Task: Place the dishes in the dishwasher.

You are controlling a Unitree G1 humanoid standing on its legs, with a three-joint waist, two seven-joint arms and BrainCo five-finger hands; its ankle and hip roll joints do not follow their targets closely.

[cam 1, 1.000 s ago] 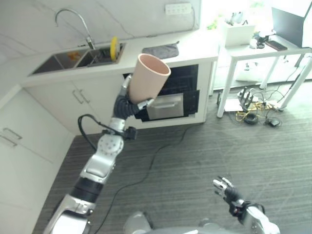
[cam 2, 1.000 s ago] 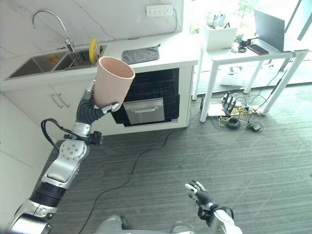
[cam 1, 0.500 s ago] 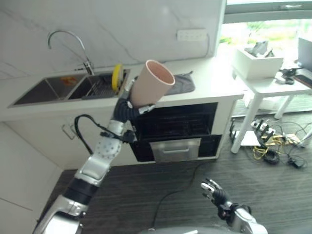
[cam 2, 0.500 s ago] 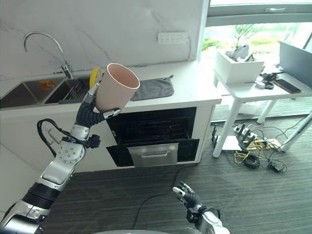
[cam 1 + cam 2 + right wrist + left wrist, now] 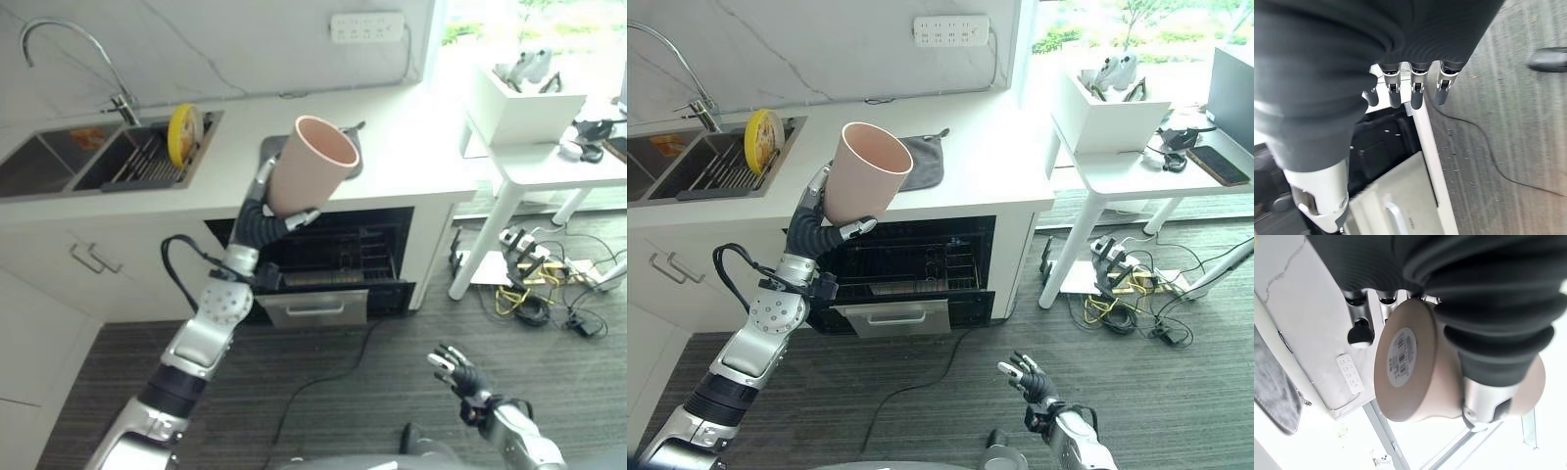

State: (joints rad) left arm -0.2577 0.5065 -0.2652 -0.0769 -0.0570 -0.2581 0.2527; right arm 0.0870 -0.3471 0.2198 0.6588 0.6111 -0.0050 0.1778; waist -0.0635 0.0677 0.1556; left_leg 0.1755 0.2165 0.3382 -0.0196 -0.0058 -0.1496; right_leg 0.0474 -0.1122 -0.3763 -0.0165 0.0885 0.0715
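My left hand (image 5: 261, 213) is shut on a tall pale pink cup (image 5: 309, 163), held upright and tilted a little, mouth up, level with the counter's front edge. In the left wrist view the cup's base (image 5: 1405, 363) carries a barcode sticker, with the fingers (image 5: 1360, 331) on one side and the thumb (image 5: 1483, 407) on the other. Just below and behind the cup is the open dishwasher (image 5: 345, 257), a dark cavity with a wire rack and a silver front panel (image 5: 313, 307) with a handle. My right hand (image 5: 452, 369) hangs open low over the floor.
A sink (image 5: 59, 162) with a tap holds a drying rack and a yellow plate (image 5: 180, 135). A grey cloth (image 5: 922, 161) lies on the counter (image 5: 411, 147). A white table (image 5: 549, 166) with a box stands at the right, cables (image 5: 534, 294) under it.
The whole picture has shifted, so the camera has moved. The cup stays in my left hand at much the same pose. My right hand stays low and open.
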